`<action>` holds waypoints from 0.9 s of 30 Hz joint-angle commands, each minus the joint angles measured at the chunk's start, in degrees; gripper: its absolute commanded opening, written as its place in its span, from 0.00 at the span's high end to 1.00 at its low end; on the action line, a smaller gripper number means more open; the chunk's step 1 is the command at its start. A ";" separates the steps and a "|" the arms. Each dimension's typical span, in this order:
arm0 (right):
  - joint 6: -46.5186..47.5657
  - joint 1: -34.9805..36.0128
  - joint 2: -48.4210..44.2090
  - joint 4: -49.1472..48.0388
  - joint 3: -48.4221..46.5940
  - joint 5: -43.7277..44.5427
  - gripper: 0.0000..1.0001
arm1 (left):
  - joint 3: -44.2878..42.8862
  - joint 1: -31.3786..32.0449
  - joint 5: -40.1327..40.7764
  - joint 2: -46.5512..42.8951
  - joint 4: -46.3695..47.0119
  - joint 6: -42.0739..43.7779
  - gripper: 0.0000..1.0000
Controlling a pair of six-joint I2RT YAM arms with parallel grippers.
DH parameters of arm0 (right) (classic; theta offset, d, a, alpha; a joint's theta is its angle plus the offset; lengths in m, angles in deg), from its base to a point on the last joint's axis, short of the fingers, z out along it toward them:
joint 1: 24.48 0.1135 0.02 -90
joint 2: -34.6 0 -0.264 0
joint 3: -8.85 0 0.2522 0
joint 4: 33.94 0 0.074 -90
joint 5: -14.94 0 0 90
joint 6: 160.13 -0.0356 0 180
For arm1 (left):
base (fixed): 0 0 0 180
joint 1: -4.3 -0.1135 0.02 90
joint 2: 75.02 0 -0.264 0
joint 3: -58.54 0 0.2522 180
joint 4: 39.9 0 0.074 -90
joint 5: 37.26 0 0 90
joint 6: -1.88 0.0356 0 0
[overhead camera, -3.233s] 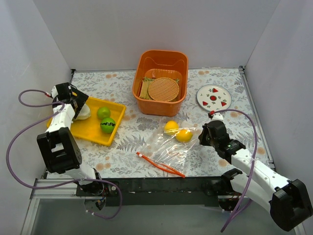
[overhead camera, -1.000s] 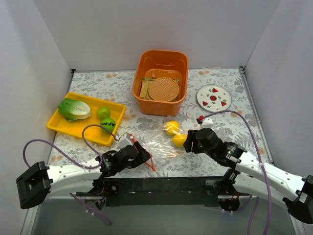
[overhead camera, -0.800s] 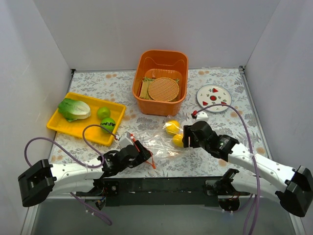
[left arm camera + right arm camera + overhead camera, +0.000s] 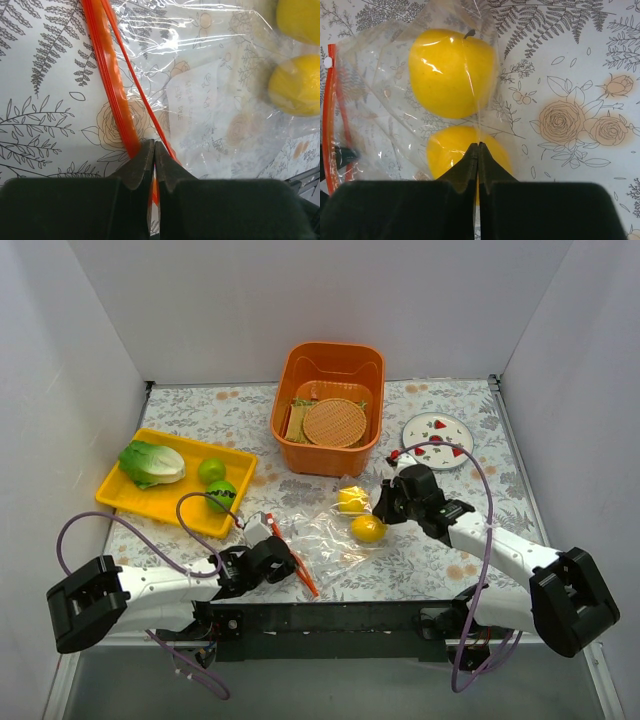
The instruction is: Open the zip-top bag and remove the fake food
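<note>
The clear zip-top bag (image 4: 328, 538) lies on the flowered table with two yellow lemons (image 4: 352, 498) (image 4: 368, 529) inside it. Its orange-red zip strip (image 4: 303, 575) is at the near left end. My left gripper (image 4: 290, 565) is shut on that strip (image 4: 107, 85), which runs in between the fingertips of the left gripper (image 4: 154, 146). At the bag's far right side my right gripper (image 4: 381, 508) is shut on a fold of the plastic. In the right wrist view the right gripper (image 4: 478, 145) pinches the film above the lemons (image 4: 451, 72) (image 4: 447, 152).
A yellow tray (image 4: 170, 505) at the left holds a cabbage piece (image 4: 152, 462), a lime and a striped watermelon. An orange bin (image 4: 283, 405) with woven discs stands at the back. A white plate (image 4: 437, 427) sits behind the right arm.
Both grippers have closed, the left on the zip strip, the right on the bag's plastic. The right arm swung back and left beside the lemons. One lemon has shifted.
</note>
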 commanded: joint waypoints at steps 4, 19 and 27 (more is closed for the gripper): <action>-0.57 0.04 -8.47 8.30 -5.85 1.69 0.99 | -2.95 0.05 0.41 2.90 -5.61 -12.77 1.00; -0.83 0.12 -9.80 14.81 -4.63 7.93 0.99 | -5.41 0.05 1.29 4.40 -5.53 -8.91 1.00; 0.84 0.56 -11.64 19.37 -6.20 11.70 0.58 | -10.24 0.05 5.86 4.49 -10.54 -3.81 1.00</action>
